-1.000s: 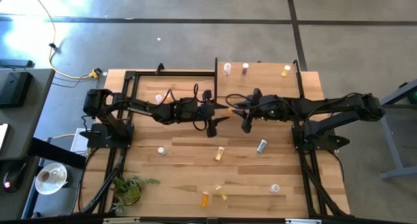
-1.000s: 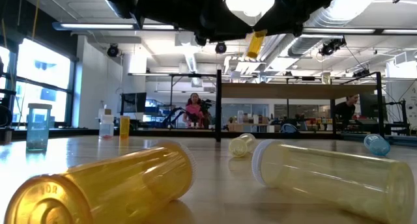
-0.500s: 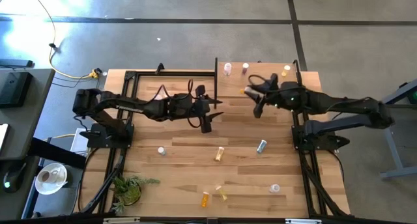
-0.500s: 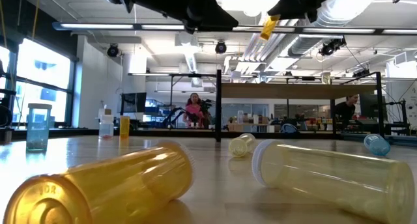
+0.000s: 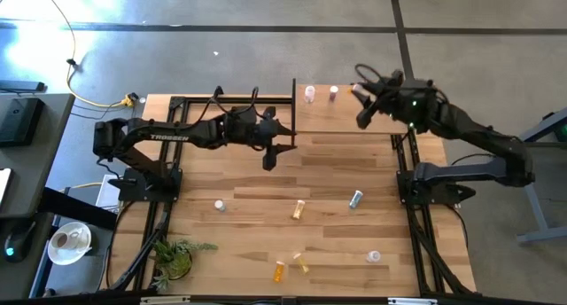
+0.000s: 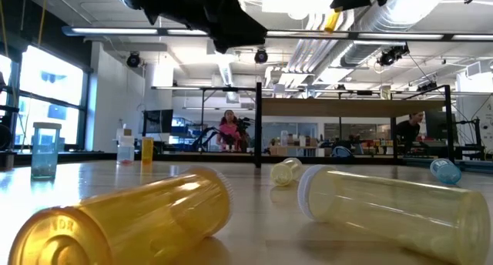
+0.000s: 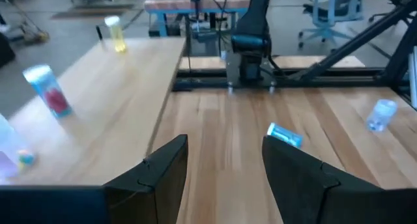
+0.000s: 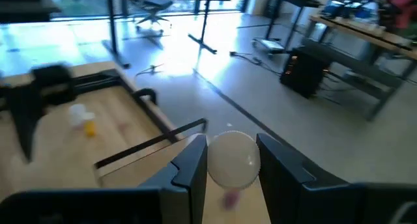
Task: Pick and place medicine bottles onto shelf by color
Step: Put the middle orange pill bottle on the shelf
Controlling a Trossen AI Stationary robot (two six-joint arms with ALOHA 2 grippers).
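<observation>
Fingers of my right gripper (image 8: 229, 164) pinch a yellow bottle (image 6: 331, 19) by its white-capped end; in the high view that gripper (image 5: 361, 105) sits at the upper right, over the shelf (image 5: 354, 119). My left gripper (image 5: 271, 154) hangs at upper centre, jaws parted and empty. Other bottles lie scattered across the lower half of the table (image 5: 248, 207); a few stand along the shelf's top edge.

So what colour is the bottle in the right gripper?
Yellow-orange, with a white cap; the right wrist view shows the cap best.
</observation>
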